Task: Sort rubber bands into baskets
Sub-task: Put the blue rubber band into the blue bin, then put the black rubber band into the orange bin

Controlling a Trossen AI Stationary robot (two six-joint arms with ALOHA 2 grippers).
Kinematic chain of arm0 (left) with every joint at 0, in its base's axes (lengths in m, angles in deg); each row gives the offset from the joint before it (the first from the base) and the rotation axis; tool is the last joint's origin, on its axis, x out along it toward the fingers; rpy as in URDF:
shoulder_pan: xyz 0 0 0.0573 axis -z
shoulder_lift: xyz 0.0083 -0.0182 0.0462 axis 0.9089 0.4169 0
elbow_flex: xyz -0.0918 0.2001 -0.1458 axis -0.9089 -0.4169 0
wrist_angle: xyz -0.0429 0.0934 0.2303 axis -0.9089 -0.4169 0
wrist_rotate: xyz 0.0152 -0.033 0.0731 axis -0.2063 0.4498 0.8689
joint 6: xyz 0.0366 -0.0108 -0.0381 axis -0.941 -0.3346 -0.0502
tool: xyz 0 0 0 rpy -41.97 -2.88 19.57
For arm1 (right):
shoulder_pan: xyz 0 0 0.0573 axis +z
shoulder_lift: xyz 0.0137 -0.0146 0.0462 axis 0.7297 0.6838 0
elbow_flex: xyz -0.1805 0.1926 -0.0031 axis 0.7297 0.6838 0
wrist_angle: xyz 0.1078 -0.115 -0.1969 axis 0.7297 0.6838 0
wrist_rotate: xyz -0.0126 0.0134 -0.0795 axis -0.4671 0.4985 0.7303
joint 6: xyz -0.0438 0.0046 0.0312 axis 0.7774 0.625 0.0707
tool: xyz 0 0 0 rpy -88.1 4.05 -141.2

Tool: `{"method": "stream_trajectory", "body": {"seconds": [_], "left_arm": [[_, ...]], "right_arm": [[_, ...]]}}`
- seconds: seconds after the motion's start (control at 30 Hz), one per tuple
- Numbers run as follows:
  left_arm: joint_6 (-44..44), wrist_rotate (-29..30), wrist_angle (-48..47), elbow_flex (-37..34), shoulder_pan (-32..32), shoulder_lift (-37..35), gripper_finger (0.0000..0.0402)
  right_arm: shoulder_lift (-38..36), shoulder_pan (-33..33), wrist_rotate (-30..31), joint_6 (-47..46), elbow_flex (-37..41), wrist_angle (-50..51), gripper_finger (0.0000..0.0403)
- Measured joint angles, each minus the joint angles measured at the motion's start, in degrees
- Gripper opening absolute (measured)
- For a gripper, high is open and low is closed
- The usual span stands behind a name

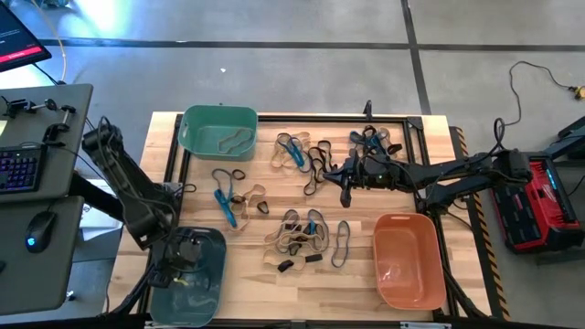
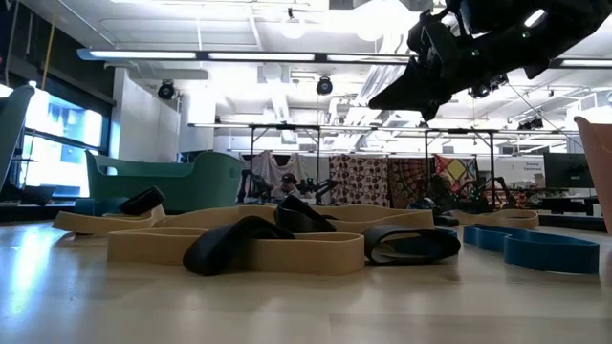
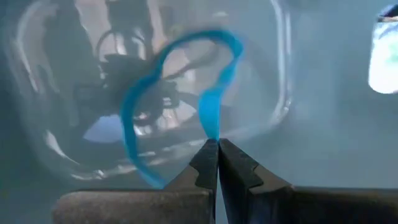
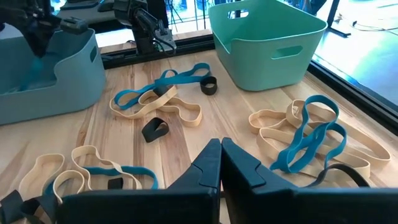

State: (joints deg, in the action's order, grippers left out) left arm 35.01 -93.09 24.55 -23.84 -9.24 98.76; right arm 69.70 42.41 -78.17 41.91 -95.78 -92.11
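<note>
Left gripper (image 3: 213, 144), jaws pinched on a blue rubber band (image 3: 168, 106), hangs over the grey-blue basket (image 1: 208, 297), so open only with the loop fully inside the rim; right gripper (image 1: 346, 193), jaws together and empty, hovers above the scattered bands (image 1: 297, 239).

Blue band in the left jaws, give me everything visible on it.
The blue rubber band is a thin, flat, bright blue loop, rubbery-looking and flexible. The left gripper has its jaws shut on one short stretch of it; the rest hangs free in an uneven, bent loop, pinched narrow near the jaws and wider away from them. It hangs over the grey-blue basket at the table's front left corner, with the basket's glossy floor behind it. Whether its far end touches the floor cannot be told.
</note>
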Motion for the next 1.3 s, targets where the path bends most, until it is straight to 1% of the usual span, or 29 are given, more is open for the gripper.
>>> {"method": "stream_trajectory", "body": {"seconds": [0.17,0.27,0.47,0.57,0.7,0.87,1.0,1.1,1.17,1.3], "left_arm": [[-3.85,0.97,1.56,0.00,-0.76,3.70,0.0000],[-5.70,1.00,4.02,0.00,-0.98,6.42,0.0000],[-5.42,0.72,5.68,0.00,-1.01,10.31,0.0010],[-4.02,0.67,5.68,0.00,-1.01,10.83,0.0028],[-2.67,1.13,5.01,0.70,-1.03,10.77,0.0062],[-2.54,3.04,1.13,3.55,-1.94,10.77,0.0103],[-4.20,3.73,-0.79,6.00,-3.66,10.74,0.0122],[-4.53,4.02,-0.71,6.69,-5.27,10.70,0.0122],[-4.67,4.04,-0.96,6.69,-6.39,10.50,0.0115],[-6.90,4.29,-1.01,6.67,-8.95,8.33,0.0076]], "right_arm": [[0.00,0.00,0.00,-0.29,0.00,0.00,0.0000],[0.00,0.01,-0.02,-0.43,0.00,0.04,0.0000],[0.00,0.02,-0.02,-0.43,0.00,0.09,0.0000],[0.00,0.01,-0.02,-0.43,0.00,0.15,0.0000],[0.00,0.01,-0.02,-0.43,0.00,0.15,0.0000],[0.00,0.01,-0.02,-0.38,0.00,0.14,0.0000],[0.00,0.00,-0.04,0.59,0.00,0.13,0.0000],[0.02,0.00,-0.02,0.64,0.00,0.13,0.0000],[0.00,0.02,-0.03,0.64,0.00,0.13,0.0000],[0.00,0.00,-0.05,0.94,0.00,0.13,0.0000]]}}
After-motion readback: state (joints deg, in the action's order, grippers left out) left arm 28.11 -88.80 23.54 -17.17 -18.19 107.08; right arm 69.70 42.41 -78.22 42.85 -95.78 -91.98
